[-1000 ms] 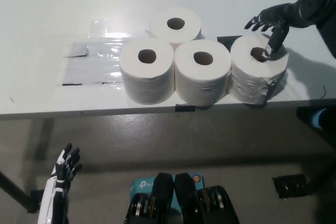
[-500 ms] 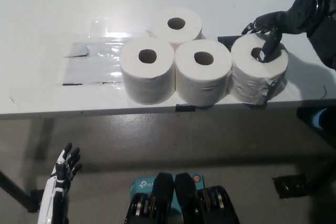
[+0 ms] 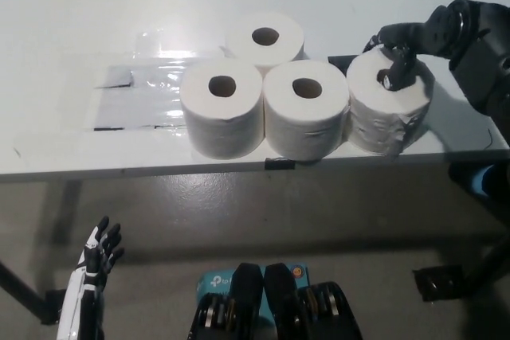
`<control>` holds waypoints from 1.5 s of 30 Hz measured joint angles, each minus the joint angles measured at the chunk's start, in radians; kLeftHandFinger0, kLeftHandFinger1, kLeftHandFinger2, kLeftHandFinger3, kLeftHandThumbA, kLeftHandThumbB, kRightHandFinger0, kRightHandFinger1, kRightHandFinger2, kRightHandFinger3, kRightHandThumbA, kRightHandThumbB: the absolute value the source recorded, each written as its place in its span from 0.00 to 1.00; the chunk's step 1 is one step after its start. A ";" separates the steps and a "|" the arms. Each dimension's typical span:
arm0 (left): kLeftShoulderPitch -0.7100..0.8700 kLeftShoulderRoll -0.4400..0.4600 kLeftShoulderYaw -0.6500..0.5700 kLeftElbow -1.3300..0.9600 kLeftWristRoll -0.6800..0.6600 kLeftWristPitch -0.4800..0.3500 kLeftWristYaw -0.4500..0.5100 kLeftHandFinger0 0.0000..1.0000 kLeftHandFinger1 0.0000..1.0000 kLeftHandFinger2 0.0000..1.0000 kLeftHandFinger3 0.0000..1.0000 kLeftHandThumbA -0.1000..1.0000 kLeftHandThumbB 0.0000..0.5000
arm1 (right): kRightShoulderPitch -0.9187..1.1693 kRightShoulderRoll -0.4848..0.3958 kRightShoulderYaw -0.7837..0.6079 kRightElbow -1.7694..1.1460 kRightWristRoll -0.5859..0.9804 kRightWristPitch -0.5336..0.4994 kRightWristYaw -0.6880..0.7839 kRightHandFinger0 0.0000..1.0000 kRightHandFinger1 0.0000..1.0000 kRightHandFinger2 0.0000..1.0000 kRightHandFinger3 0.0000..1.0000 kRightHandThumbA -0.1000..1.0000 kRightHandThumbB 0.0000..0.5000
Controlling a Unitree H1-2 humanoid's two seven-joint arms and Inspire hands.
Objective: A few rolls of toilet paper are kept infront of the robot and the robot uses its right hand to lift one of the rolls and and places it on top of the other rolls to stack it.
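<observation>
A white table (image 3: 72, 5) fills the upper part of the view, its front edge running across the middle. On it lies a sheet of clear plastic film (image 3: 139, 85), shiny and wrinkled, with dark strips along its edges. A small black tab (image 3: 279, 164) sits at the table's front edge. Below the table is a grey floor (image 3: 239, 212). A teal box (image 3: 217, 283) with white lettering lies on the floor near the bottom. A black object (image 3: 438, 282) rests on the floor at the lower right.
</observation>
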State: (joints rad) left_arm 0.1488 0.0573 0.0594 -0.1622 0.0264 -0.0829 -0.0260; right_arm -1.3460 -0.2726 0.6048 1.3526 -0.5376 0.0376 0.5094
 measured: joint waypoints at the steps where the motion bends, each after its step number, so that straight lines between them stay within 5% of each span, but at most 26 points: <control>1: 0.000 0.000 0.000 0.000 0.000 0.000 0.000 1.00 1.00 1.00 1.00 1.00 0.00 | 0.003 0.000 0.004 -0.001 -0.004 0.000 -0.017 0.29 0.41 0.59 0.87 0.73 0.03; 2: 0.000 0.000 0.000 0.000 0.000 0.000 0.000 1.00 1.00 1.00 1.00 1.00 0.00 | 0.003 0.000 0.004 -0.001 -0.005 0.000 -0.021 0.42 0.54 0.66 0.83 0.74 0.00; 3: 0.000 0.000 0.000 0.000 0.000 0.000 0.000 1.00 1.00 1.00 1.00 1.00 0.00 | 0.009 0.000 0.009 -0.004 -0.011 0.000 -0.055 0.45 0.56 0.67 0.82 0.75 0.00; 4: 0.000 0.000 0.000 -0.001 0.000 0.000 0.000 1.00 1.00 1.00 1.00 1.00 0.00 | 0.011 0.000 0.012 -0.007 -0.013 -0.001 -0.071 0.29 0.41 0.54 0.70 0.76 0.00; 5: -0.001 0.000 0.000 -0.002 0.000 0.000 0.000 1.00 1.00 1.00 1.00 1.00 0.00 | 0.014 0.000 0.015 -0.010 -0.014 -0.002 -0.083 0.02 0.13 0.33 0.51 0.76 0.00; 7: -0.002 0.000 0.000 -0.003 0.000 0.000 0.000 1.00 1.00 1.00 1.00 1.00 0.00 | 0.018 0.000 0.021 -0.014 -0.018 -0.004 -0.110 0.04 0.15 0.33 0.45 0.78 0.00; 8: -0.003 0.000 0.001 -0.003 0.000 0.000 0.000 1.00 1.00 1.00 1.00 1.00 0.00 | 0.021 0.000 0.024 -0.015 -0.021 -0.007 -0.128 0.07 0.19 0.40 0.51 0.78 0.00; 10: -0.007 0.001 0.002 -0.003 0.000 0.000 0.000 1.00 1.00 1.00 1.00 1.00 0.03 | 0.027 0.000 0.028 -0.017 -0.026 -0.012 -0.151 0.18 0.27 0.42 0.50 0.74 0.00; 14: -0.013 0.001 0.003 -0.002 0.000 0.000 0.000 1.00 1.00 1.00 1.00 1.00 0.04 | 0.030 -0.001 0.038 -0.016 -0.035 -0.024 -0.184 0.24 0.31 0.42 0.57 0.60 0.00; 15: -0.014 0.002 0.003 -0.002 0.000 0.000 0.000 1.00 1.00 1.00 1.00 1.00 0.04 | 0.030 -0.002 0.041 -0.016 -0.036 -0.026 -0.190 0.21 0.28 0.40 0.56 0.57 0.00; 16: -0.016 0.002 0.003 -0.002 0.000 0.000 0.000 1.00 1.00 1.00 1.00 1.00 0.04 | 0.031 -0.003 0.044 -0.016 -0.038 -0.029 -0.199 0.06 0.14 0.29 0.52 0.53 0.00; 18: -0.019 0.003 0.004 -0.002 0.000 0.000 0.000 1.00 1.00 1.00 1.00 1.00 0.06 | 0.031 -0.006 0.047 -0.015 -0.039 -0.032 -0.210 0.00 0.05 0.20 0.47 0.51 0.00; 21: -0.024 0.006 0.006 -0.002 -0.001 0.000 0.000 1.00 1.00 1.00 1.00 1.00 0.12 | 0.033 -0.012 0.048 -0.012 -0.040 -0.038 -0.228 0.17 0.21 0.32 0.54 0.53 0.00; 23: -0.025 0.010 0.006 -0.002 0.000 0.000 0.000 1.00 1.00 1.00 1.00 1.00 0.14 | 0.033 -0.014 0.052 -0.010 -0.041 -0.044 -0.236 0.16 0.21 0.31 0.54 0.56 0.00; 25: -0.025 0.011 0.006 -0.002 0.000 0.000 0.000 1.00 1.00 1.00 1.00 1.00 0.22 | 0.034 -0.015 0.053 -0.010 -0.042 -0.049 -0.243 0.02 0.09 0.21 0.49 0.57 0.00; 29: -0.025 0.011 0.005 -0.002 0.000 0.000 0.001 1.00 1.00 1.00 1.00 1.00 0.22 | 0.038 -0.018 0.063 -0.010 -0.048 -0.065 -0.268 0.13 0.17 0.30 0.60 0.58 0.00; 31: -0.025 0.011 0.005 -0.002 0.000 0.000 0.001 1.00 1.00 1.00 1.00 1.00 0.23 | 0.040 -0.019 0.069 -0.011 -0.054 -0.070 -0.288 0.00 0.05 0.20 0.51 0.58 0.00; 32: -0.025 0.011 0.005 -0.002 0.000 0.000 0.001 1.00 1.00 1.00 1.00 1.00 0.23 | 0.042 -0.020 0.071 -0.013 -0.055 -0.072 -0.300 0.07 0.10 0.22 0.53 0.58 0.00; 34: -0.026 0.011 0.006 -0.002 0.000 0.000 0.001 1.00 1.00 1.00 1.00 1.00 0.18 | 0.047 -0.026 0.073 -0.018 -0.059 -0.075 -0.332 0.00 0.00 0.04 0.42 0.55 0.00; 36: -0.027 0.011 0.006 -0.002 0.000 0.000 0.000 1.00 1.00 1.00 1.00 1.00 0.18 | 0.056 -0.036 0.070 -0.030 -0.061 -0.078 -0.362 0.00 0.09 0.11 0.36 0.55 0.00; 38: -0.028 0.012 0.006 -0.002 0.000 0.000 0.000 1.00 1.00 1.00 1.00 1.00 0.19 | 0.065 -0.045 0.066 -0.043 -0.063 -0.081 -0.388 0.06 0.25 0.31 0.37 0.61 0.00; 41: -0.028 0.012 0.006 -0.002 0.000 0.000 0.000 1.00 1.00 1.00 1.00 1.00 0.27 | 0.097 -0.069 0.054 -0.103 -0.075 -0.083 -0.446 0.00 0.19 0.33 0.31 0.69 0.00; 42: -0.028 0.012 0.006 -0.002 0.000 0.000 0.000 1.00 1.00 1.00 1.00 1.00 0.26 | 0.106 -0.076 0.052 -0.118 -0.076 -0.083 -0.461 0.05 0.27 0.40 0.34 0.69 0.00; 43: -0.028 0.012 0.006 -0.002 0.000 0.000 0.001 1.00 1.00 1.00 1.00 1.00 0.27 | 0.121 -0.085 0.048 -0.143 -0.080 -0.083 -0.482 0.03 0.28 0.45 0.33 0.59 0.00; 45: -0.028 0.012 0.006 -0.002 0.000 0.000 0.000 1.00 1.00 1.00 1.00 1.00 0.30 | 0.150 -0.100 0.036 -0.197 -0.087 -0.082 -0.517 0.00 0.29 0.53 0.28 0.55 0.00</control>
State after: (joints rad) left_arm 0.1207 0.0691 0.0651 -0.1640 0.0259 -0.0828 -0.0255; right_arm -1.1961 -0.3728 0.6403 1.1556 -0.6243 -0.0444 -0.0077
